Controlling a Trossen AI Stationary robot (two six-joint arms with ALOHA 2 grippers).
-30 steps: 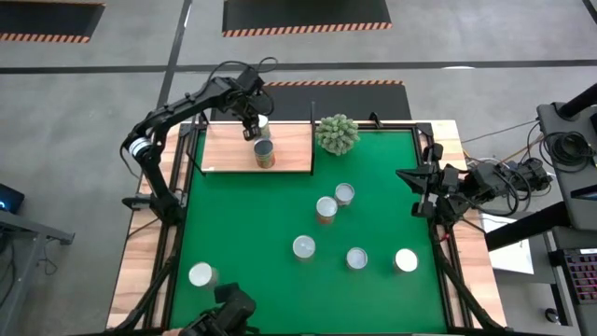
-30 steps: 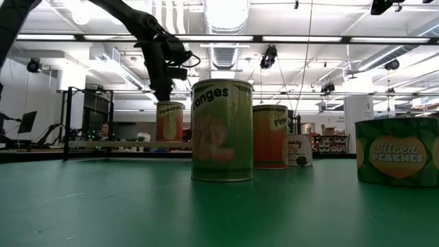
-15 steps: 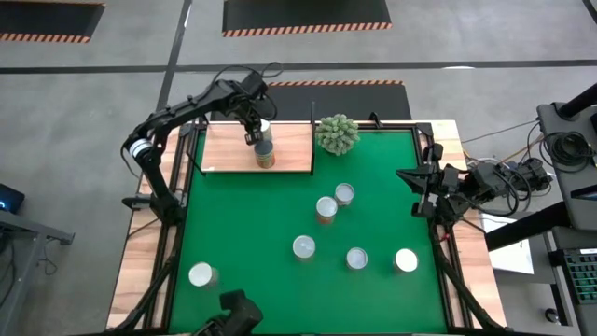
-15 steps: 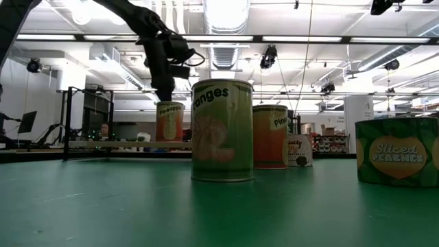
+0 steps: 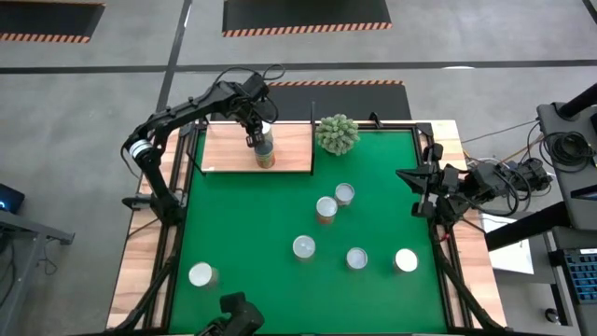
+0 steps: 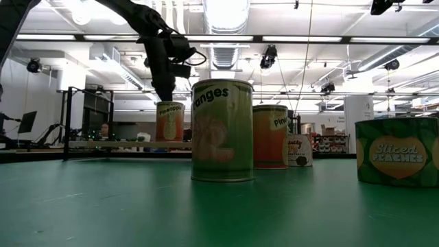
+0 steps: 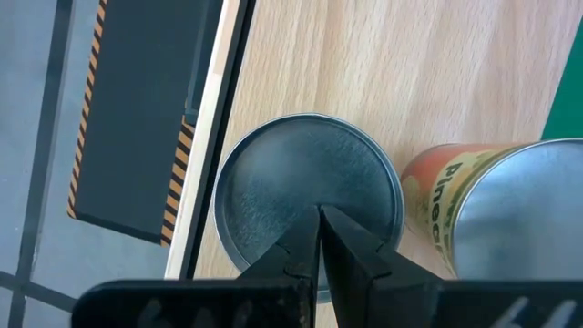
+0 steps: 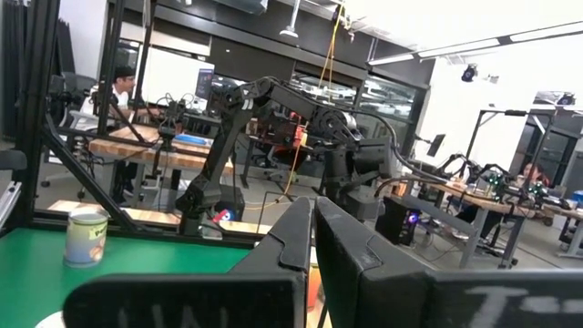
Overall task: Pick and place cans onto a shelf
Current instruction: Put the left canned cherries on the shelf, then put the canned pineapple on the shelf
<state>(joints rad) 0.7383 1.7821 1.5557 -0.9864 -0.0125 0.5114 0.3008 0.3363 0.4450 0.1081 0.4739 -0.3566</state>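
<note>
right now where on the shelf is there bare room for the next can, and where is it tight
The shelf is bare across its left part, from its left edge to the two cans under the left gripper. Only a narrower bare strip lies between those cans and the plant. The right gripper waits at the table's right edge.

"Sliced Peaches" can [image 6: 399,160]; "Pineapple" can [image 6: 169,121]

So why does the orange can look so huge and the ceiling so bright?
In the low view the camera sits at table height, so the nearest can looks large and the ceiling light glares white. In the left wrist view the can top shines dull silver, and the left pincer shows as a dark close shape.
</note>
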